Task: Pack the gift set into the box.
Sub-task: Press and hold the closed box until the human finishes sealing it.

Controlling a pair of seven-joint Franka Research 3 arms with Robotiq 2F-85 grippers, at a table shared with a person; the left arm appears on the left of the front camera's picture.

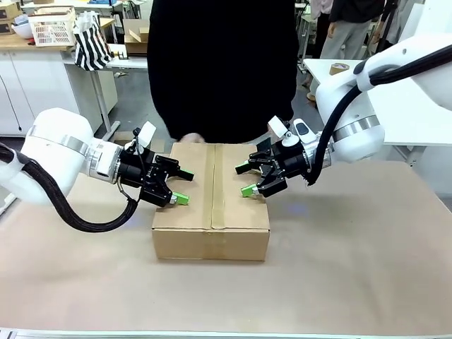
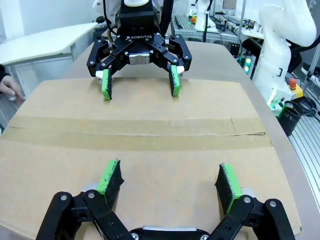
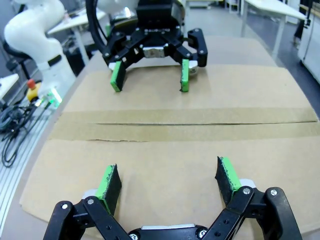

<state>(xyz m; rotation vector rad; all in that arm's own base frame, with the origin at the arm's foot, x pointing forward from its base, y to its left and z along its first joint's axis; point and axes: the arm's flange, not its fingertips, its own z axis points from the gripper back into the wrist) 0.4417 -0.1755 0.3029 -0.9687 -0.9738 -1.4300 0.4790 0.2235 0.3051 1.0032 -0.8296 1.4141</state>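
The box [image 1: 210,212] is a brown cardboard carton in the middle of the table, its flaps folded shut and a strip of tape [image 2: 140,126] running along the top seam. My left gripper [image 1: 182,186] hangs open over the box's left edge, its green pads [image 2: 111,176] just above the cardboard. Facing it, my right gripper [image 1: 244,179] is open over the right part of the lid. Each wrist view shows the other gripper across the seam: the right gripper [image 2: 139,86] and the left gripper [image 3: 150,77]. The gift set is out of view.
A person in a dark top stands right behind the box, one hand [image 1: 189,139] near its far edge. Brown paper covers the table [image 1: 353,268]. A white lattice basket [image 1: 53,28] and a striped bag [image 1: 92,42] sit on a counter far behind.
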